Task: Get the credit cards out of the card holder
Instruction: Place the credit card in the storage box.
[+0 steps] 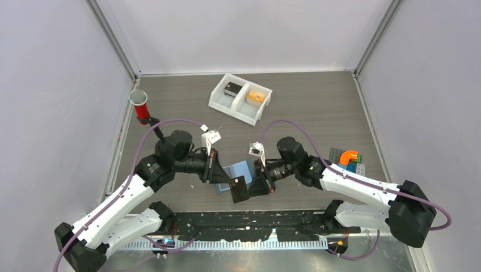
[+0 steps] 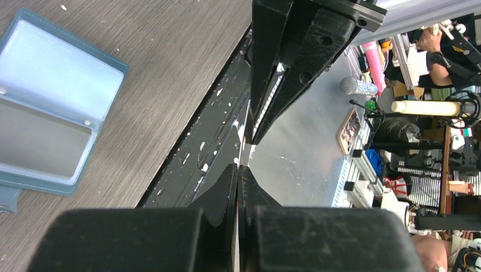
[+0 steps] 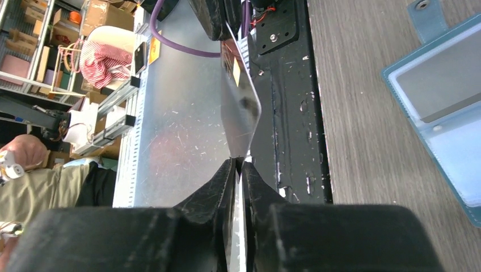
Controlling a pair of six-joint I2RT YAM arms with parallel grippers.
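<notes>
Extraction stage, one card out. The card holder [image 1: 244, 169] lies open on the worktop [image 1: 317, 113], between the two wrists. One dark credit card [image 1: 240, 190] is clear of the holder, held well above it and seen nearly edge-on in the left wrist view, at a slant in the right.

The right gripper [image 3: 241, 164] has its jaws pressed together on one edge of this card, which bows slightly above them. The left gripper [image 2: 238, 170] also has its jaws drawn to a hairline gap and appears to pinch the opposite edge, so both arms seem to share the card.

One sleeve of the holder shows a grey rectangle [image 3: 434, 99], probably a second card not yet removed; the adjoining sleeve looks pale and empty.

Beyond the holder's far side stands a white tray [image 1: 232, 113] with a dark item in one compartment; whether that is a card cannot be told.

The task is judged partly complete.
</notes>
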